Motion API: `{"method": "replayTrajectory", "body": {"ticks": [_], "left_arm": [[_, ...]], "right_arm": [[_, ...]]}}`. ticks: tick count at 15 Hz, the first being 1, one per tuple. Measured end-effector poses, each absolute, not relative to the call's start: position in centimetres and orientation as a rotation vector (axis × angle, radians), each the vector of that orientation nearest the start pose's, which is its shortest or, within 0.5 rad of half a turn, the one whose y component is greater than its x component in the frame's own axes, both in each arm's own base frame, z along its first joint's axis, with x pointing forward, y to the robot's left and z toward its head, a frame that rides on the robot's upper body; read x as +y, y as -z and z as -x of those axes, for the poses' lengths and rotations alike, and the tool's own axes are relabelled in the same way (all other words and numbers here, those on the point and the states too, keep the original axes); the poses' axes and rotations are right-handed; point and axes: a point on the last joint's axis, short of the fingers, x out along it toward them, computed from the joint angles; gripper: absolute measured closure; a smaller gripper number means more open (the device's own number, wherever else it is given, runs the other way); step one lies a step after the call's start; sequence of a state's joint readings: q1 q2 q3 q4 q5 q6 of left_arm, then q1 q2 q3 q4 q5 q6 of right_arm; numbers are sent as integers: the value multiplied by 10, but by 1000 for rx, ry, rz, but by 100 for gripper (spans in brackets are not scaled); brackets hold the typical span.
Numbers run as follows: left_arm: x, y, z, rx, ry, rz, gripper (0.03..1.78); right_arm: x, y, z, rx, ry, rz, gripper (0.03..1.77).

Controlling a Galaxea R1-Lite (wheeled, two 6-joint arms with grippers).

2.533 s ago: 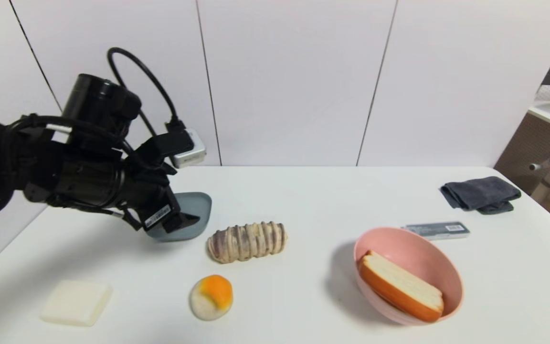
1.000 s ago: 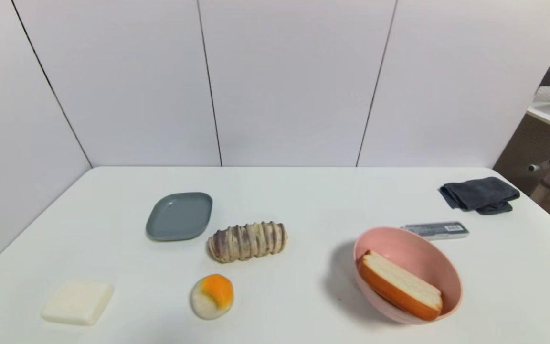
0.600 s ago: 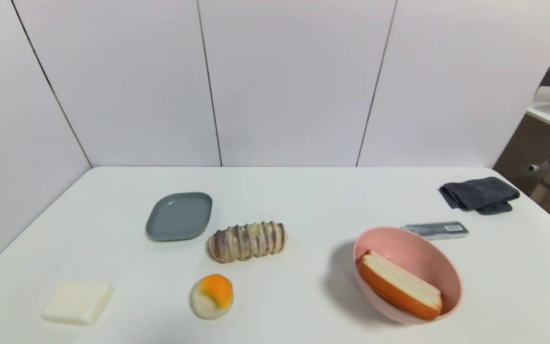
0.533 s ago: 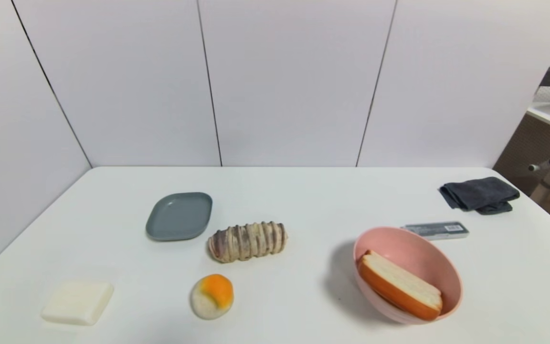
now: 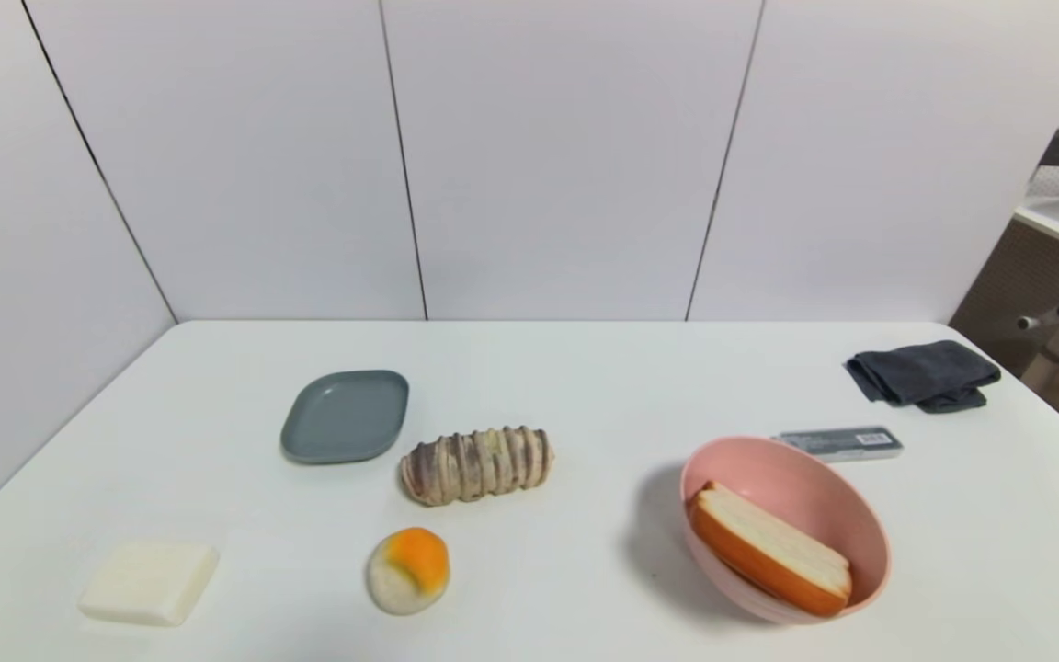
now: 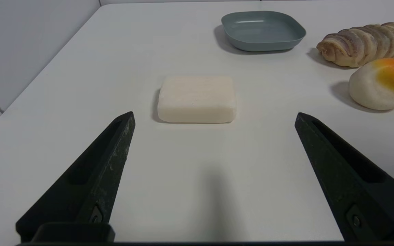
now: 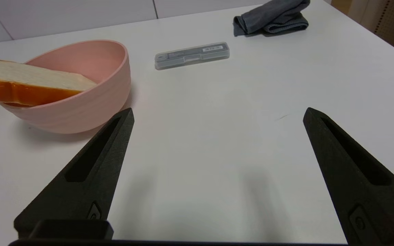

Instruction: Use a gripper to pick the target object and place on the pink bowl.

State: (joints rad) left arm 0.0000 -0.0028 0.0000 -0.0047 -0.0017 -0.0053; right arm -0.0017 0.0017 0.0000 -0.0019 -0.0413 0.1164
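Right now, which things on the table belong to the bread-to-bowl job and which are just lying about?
Job:
toast slice, lying in the pink bowl

Lying about:
grey plate
ridged bread roll
orange-topped bun
white block
grey cloth
flat grey case

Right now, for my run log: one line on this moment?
toast: in pink bowl | left gripper: open, empty | right gripper: open, empty

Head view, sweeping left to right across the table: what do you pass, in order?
White square block → grey plate → ridged bread roll → pink bowl holding the toast slice → dark folded cloth.
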Motion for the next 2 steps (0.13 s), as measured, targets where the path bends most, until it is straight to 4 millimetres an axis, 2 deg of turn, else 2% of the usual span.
{"method": "replayTrajectory", "body": {"ticks": [2], "left_arm": [[0, -76, 23, -7, 2, 6, 12]], "right_arm": [[-1, -76, 23, -2, 43, -115, 9]]}}
